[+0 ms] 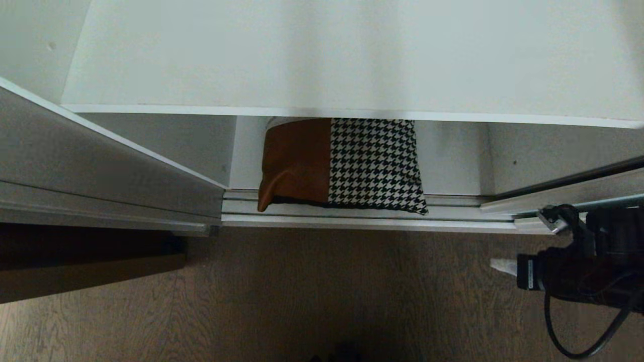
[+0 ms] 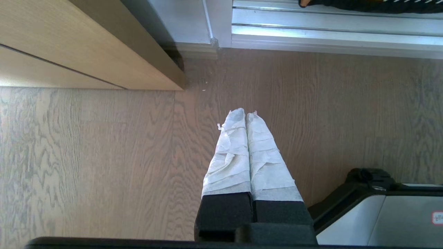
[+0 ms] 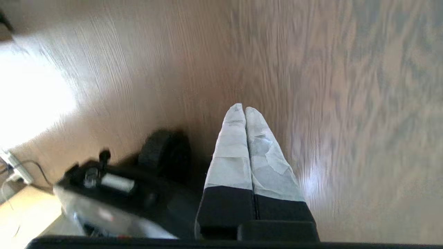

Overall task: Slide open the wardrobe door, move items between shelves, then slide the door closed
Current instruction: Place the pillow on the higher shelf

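The cushion [image 1: 342, 166], tan-brown on one half and houndstooth on the other, lies flat on the bottom shelf [image 1: 453, 166], under a wide white shelf [image 1: 352, 55]. One corner of it shows in the left wrist view [image 2: 363, 4]. The sliding wardrobe door [image 1: 110, 166] is pushed to the right, so the opening in front of the cushion is uncovered. My right gripper [image 1: 496, 264] is shut and empty. It hovers over the floor at the right, pointing left, in front of the track and clear of the cushion; the right wrist view [image 3: 241, 109] shows its taped fingers pressed together. My left gripper [image 2: 245, 113] is shut above the floor.
A silver door track [image 1: 367, 213] runs along the wardrobe's front edge. A second panel edge [image 1: 578, 193] stands at the right, close to my right arm. A light wooden door [image 2: 86, 45] is at the left. My base [image 2: 380, 211] sits on the wood floor [image 1: 322, 291].
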### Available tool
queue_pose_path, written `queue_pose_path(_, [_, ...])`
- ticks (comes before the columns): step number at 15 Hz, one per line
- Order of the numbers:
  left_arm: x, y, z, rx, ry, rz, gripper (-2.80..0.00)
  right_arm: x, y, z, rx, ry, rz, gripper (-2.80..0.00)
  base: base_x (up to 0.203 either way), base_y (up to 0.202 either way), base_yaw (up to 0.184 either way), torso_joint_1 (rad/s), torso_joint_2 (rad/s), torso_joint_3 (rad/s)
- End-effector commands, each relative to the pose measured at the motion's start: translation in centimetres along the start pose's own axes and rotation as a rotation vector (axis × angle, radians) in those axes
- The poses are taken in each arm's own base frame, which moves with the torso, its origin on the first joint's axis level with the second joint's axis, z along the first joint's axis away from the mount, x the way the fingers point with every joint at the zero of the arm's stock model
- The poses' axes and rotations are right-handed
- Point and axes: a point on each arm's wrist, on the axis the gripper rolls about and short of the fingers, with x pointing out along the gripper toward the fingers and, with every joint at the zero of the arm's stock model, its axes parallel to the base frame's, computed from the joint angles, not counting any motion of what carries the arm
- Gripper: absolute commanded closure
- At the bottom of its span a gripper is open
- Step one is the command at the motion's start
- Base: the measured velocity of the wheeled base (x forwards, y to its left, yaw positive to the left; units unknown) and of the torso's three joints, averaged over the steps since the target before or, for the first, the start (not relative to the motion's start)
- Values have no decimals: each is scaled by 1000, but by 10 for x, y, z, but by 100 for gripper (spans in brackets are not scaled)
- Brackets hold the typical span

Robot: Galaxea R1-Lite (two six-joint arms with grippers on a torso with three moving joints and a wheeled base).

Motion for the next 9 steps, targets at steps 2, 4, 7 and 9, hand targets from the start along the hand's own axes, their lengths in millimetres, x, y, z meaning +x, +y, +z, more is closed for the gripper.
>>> queue_pose_path(2, [0,0,0,0,3,0,0,27,-19,-3,12,-16,18,0,0,0,0,0,0,0])
queue_pose_path(4, [0,0,0,0,3,0,0,45,-28,-8,-3,-64,38,0,0,0,0,0,0,0])
queue_pose_path(7, [0,0,0,0,3,0,0,65,-30,-13,-32,-109,71,0,0,0,0,0,0,0])
queue_pose_path(9, [0,0,0,0,3,0,0,77,-21,-8,-70,-149,111,0,0,0,0,0,0,0])
